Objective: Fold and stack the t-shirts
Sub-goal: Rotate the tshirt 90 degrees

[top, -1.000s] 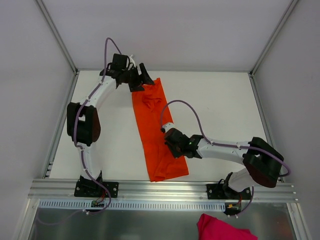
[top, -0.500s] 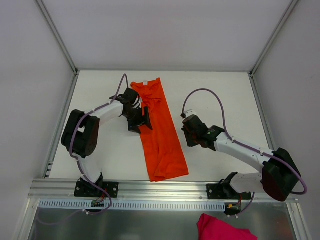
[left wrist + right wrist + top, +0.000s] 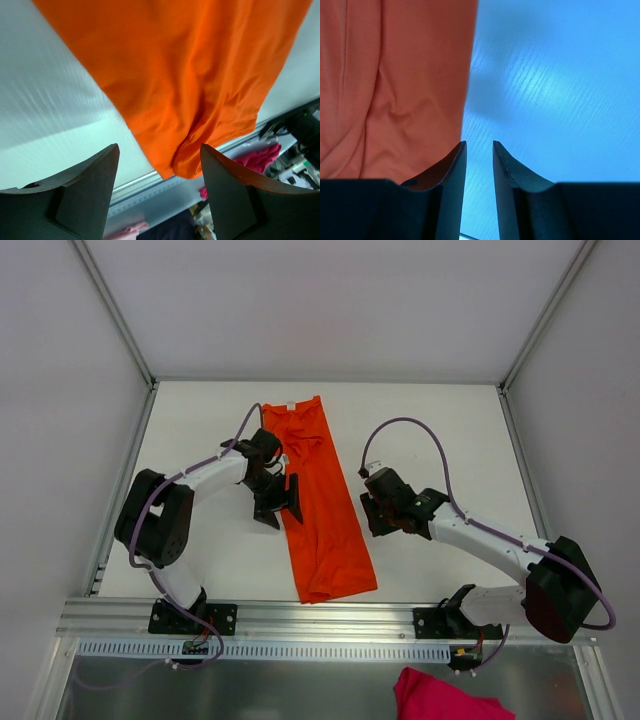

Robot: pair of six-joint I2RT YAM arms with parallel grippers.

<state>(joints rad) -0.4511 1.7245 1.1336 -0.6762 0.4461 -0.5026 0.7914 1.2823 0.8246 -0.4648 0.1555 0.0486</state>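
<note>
The orange t-shirt [image 3: 318,505] lies flat on the white table, folded into a long narrow strip that runs from the far middle toward the near edge, with a small white neck label [image 3: 290,405] at its far end. My left gripper [image 3: 280,505] hovers over the strip's left edge about halfway along. In the left wrist view the left gripper [image 3: 159,147] is open with nothing between its fingers and the t-shirt [image 3: 190,65] beyond them. My right gripper [image 3: 372,512] stands just right of the strip. Its jaws [image 3: 478,143] are narrowly apart over bare table, beside the t-shirt's edge [image 3: 405,85].
A pink cloth [image 3: 440,695] lies below the table's near rail [image 3: 330,618], and it also shows in the left wrist view as the pink cloth [image 3: 260,157]. White walls enclose the table on three sides. Bare tabletop [image 3: 450,430] lies right of the strip.
The left gripper came from the shirt's far end to its left edge. The right gripper left the strip, moved right, and its jaws parted slightly.
</note>
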